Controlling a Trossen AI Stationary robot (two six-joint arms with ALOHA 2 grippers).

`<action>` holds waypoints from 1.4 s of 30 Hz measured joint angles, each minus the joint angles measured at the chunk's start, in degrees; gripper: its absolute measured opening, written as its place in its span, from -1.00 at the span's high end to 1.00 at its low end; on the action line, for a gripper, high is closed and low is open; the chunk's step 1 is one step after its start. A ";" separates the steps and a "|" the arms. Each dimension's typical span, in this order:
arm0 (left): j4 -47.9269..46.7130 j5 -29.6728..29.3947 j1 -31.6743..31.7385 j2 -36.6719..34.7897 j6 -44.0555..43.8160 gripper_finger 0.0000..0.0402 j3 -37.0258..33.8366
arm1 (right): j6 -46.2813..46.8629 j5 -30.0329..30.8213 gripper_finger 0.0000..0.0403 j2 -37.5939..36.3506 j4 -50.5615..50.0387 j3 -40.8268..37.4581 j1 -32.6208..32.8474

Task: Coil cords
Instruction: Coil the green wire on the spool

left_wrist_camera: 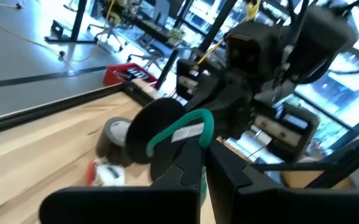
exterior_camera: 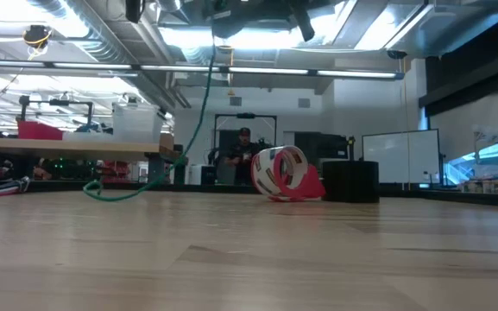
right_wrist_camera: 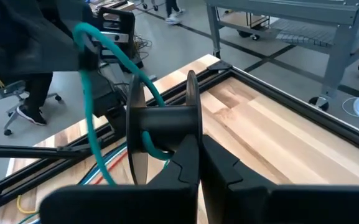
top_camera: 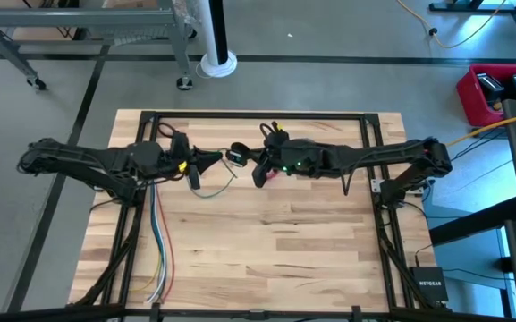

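Our right tool (right_wrist_camera: 195, 163) is closed on the rim of a small black spool (right_wrist_camera: 160, 127), held up over the far middle of the table (top_camera: 266, 241). Our left tool (left_wrist_camera: 204, 163), just opposite, pinches the green cord (left_wrist_camera: 182, 132) near the spool. The cord's slack hangs to the table beside the tape roll (exterior_camera: 283, 171). We judge winding is underway; next we need to feed more cord around the hub under light tension.

Two dark jointed arms, black cables looped along them, yellow tags at wrists, green light glowing on right arm
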 joint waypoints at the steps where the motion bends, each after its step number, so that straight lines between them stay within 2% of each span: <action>1: 0.39 0.01 0.01 0.23 -0.19 1.00 0.00 | 0.02 0.24 0.99 0.13 -0.08 0.00 0.00; 6: 1.85 0.10 0.00 3.16 -4.21 1.00 0.02 | -0.01 0.26 0.99 2.11 1.83 -0.02 0.00; 11: 4.96 1.70 0.32 6.24 -4.19 1.00 0.02 | -0.01 0.24 0.99 2.93 2.41 -0.04 0.00; 18: 11.76 6.93 2.00 9.31 -3.40 1.00 0.00 | 0.02 0.30 0.99 3.80 4.69 0.02 -0.03; 23: 11.80 10.16 2.25 11.81 -4.49 1.00 0.02 | -0.18 0.25 0.99 3.92 9.54 0.22 -0.55; 42: 7.59 11.34 1.49 12.31 -1.76 1.00 0.17 | -0.35 -2.81 0.99 3.57 5.53 6.51 -1.07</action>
